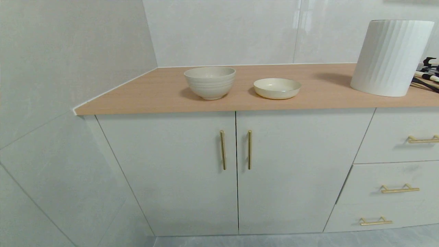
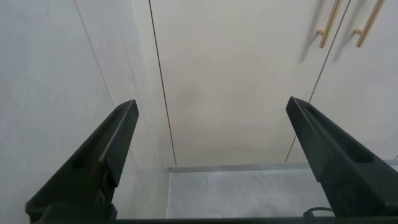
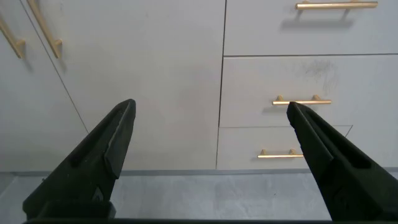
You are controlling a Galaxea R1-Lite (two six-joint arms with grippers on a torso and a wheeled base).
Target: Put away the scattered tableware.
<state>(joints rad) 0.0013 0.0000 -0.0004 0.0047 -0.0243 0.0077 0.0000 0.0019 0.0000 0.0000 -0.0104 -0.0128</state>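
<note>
On the wooden countertop stand a cream ribbed bowl and, to its right, a shallow cream dish. Both are upright and apart from each other. My left gripper hangs low in front of the left cabinet door, open, nothing between its fingers. My right gripper is also low, open and empty, facing the cabinet front near the drawers.
A tall white ribbed container stands at the counter's right, with dark utensils behind it. Below are two cabinet doors with gold handles and drawers at right. A tiled wall closes the left side.
</note>
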